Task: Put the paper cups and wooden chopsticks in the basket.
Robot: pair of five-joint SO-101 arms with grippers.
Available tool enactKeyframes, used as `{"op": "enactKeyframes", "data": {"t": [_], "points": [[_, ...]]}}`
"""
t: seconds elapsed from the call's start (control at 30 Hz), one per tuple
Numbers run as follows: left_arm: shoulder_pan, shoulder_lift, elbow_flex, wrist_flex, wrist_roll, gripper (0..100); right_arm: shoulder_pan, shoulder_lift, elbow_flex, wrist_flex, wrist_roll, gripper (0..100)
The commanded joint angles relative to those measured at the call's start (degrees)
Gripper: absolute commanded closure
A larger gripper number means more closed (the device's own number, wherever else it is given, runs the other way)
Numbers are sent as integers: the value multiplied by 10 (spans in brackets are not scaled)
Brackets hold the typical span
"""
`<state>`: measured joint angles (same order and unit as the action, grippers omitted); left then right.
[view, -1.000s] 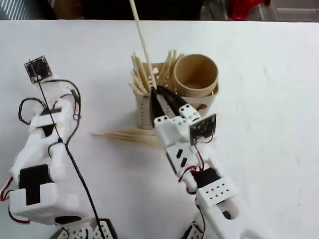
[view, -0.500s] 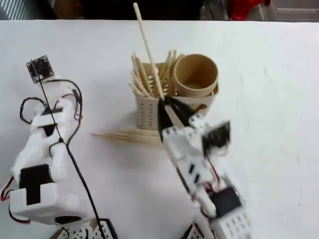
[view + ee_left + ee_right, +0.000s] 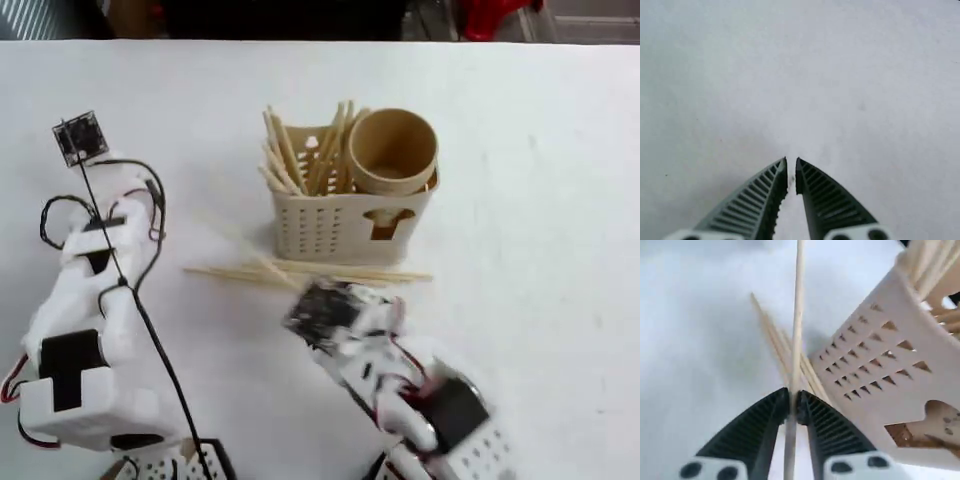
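White tabletop point(image 3: 520, 150); perforated, seemingly plastic basket point(image 3: 330, 230)

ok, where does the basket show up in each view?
High view: basket mid-table, just beyond the loose chopsticks.
Right wrist view: basket beside the right hand, which is shut on a chopstick.
Left wrist view: table ahead of the left hand.
Shared landmark: the loose chopsticks lying by the basket's perforated wall.
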<state>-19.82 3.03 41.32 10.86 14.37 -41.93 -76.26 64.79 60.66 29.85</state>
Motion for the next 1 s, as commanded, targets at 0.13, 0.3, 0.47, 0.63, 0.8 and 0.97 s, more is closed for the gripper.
{"op": "enactKeyframes", "data": {"t": [0.13, 0.3, 0.47, 0.63, 0.8, 0.97], "points": [[15, -2, -32, -13, -8, 950, 35, 241, 27, -118, 91, 981], [15, -2, -31, -13, -8, 950, 44, 386, 21, -171, 91, 981], [15, -2, -31, -13, -8, 950, 44, 535, -62, -138, 91, 981], [15, -2, -31, -13, -8, 950, 45, 629, -124, -104, 91, 981], [12, -2, -31, -13, -8, 950, 45, 632, -139, -70, 91, 980], [12, -1, -32, -13, -8, 950, 46, 570, -156, 8, 91, 971]]}}
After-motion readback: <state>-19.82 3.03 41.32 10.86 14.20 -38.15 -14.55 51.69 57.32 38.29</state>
